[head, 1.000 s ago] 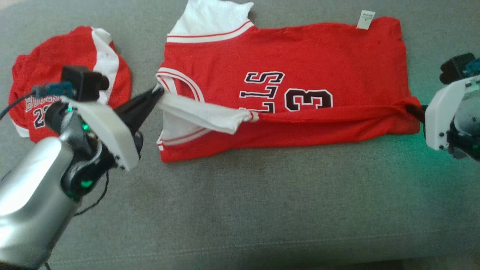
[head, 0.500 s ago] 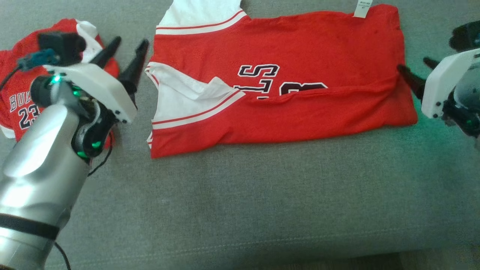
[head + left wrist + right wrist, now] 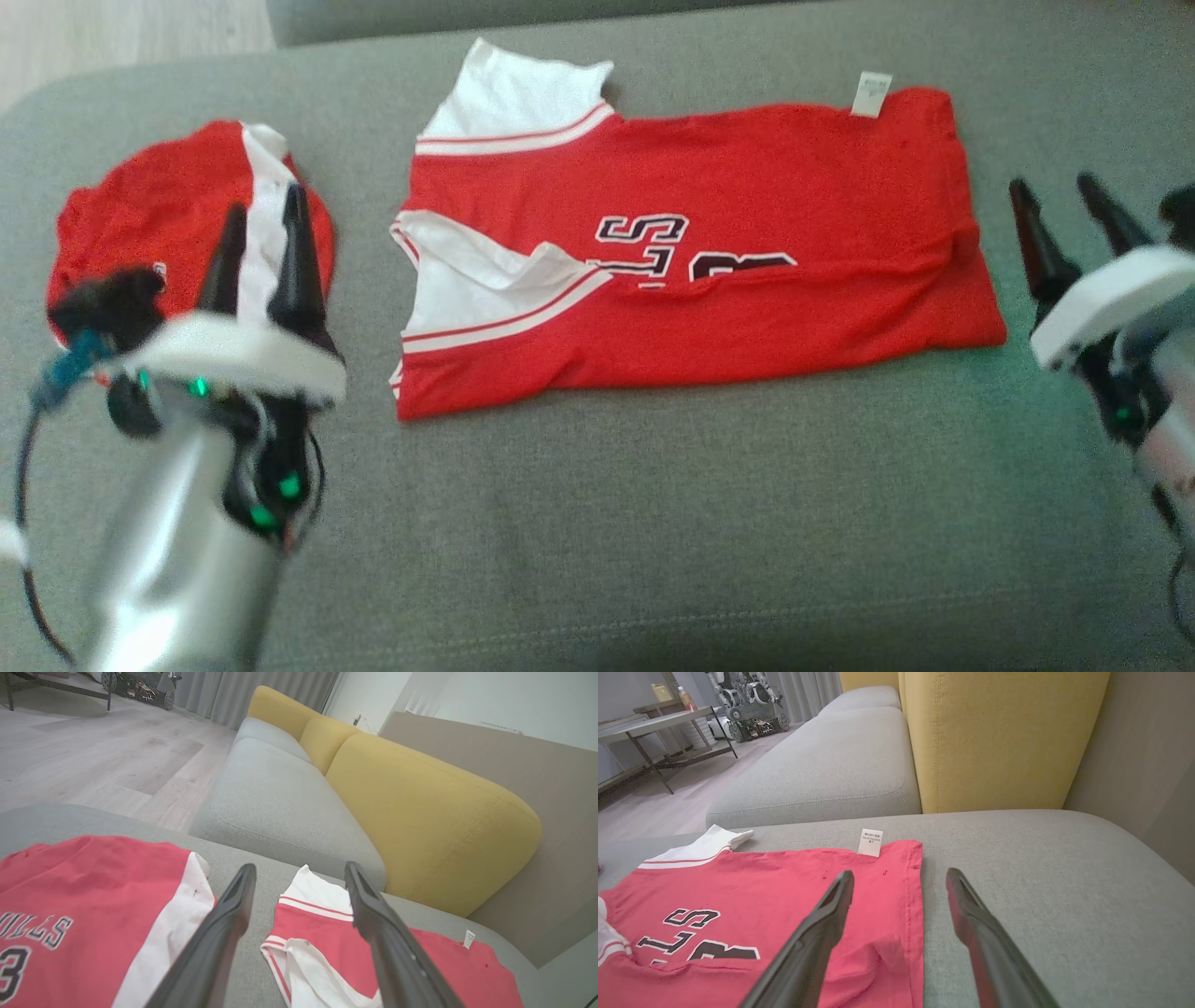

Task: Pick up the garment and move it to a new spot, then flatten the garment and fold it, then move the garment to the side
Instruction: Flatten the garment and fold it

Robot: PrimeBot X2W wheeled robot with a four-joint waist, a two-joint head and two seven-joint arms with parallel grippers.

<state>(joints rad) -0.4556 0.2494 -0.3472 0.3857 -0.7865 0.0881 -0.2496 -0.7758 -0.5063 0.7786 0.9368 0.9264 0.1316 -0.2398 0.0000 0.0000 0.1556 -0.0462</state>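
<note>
Both spread wide and empty, the left gripper [image 3: 264, 203] and right gripper [image 3: 1053, 185] have just released the near edge of the red-and-white basketball jersey [image 3: 747, 168]. It lies between them on the grey fabric sofa seat [image 3: 653, 523], folded over its lettering, so one fold looks done, with more to follow.

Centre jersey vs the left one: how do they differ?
The centre jersey lies spread long, one edge folded over; the left jersey is bunched into a small bundle. The centre jersey's lettering is half hidden under that fold; the left jersey's ULLS and 3 read plainly in the left wrist view. Both are red with white trim, on the grey cushion.
</note>
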